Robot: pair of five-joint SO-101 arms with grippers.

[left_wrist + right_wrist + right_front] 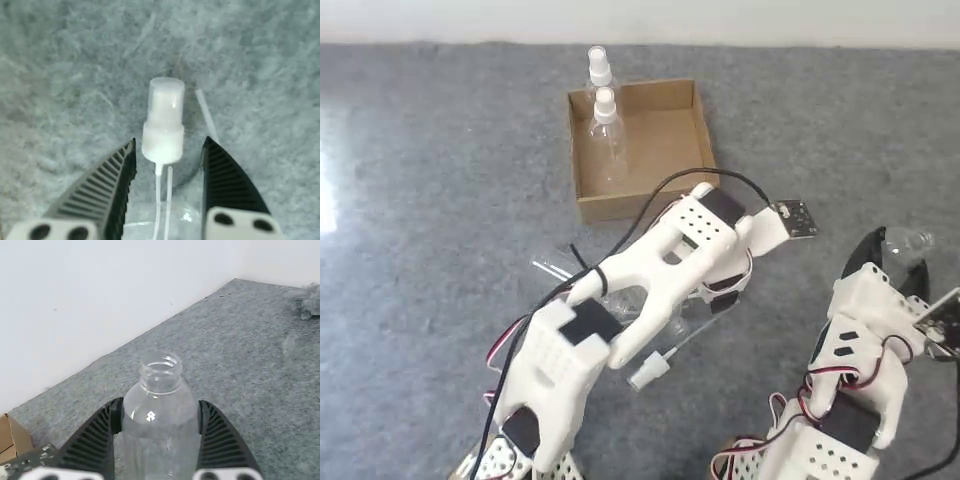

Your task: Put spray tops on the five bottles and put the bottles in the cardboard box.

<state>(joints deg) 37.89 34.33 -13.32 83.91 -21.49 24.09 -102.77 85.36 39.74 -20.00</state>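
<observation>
A white spray top (163,125) lies on the grey carpet with its thin tube running back between the fingers of my left gripper (167,142). That gripper is open and its fingers do not touch the top. From above, another spray top (650,372) lies beside the left arm (660,270). My right gripper (160,407) is shut on a clear bottle (159,405) with an open neck and no top. It holds this bottle (910,240) over the carpet, at the right of the view from above. A capped bottle (607,130) stands in the cardboard box (640,205).
A second capped bottle (598,68) stands at the box's far rim; I cannot tell whether it is inside. Clear bottles (555,265) lie on the carpet, partly under the left arm. The other spray top's tube (205,112) lies beside the first spray top. A white wall (100,300) borders the carpet.
</observation>
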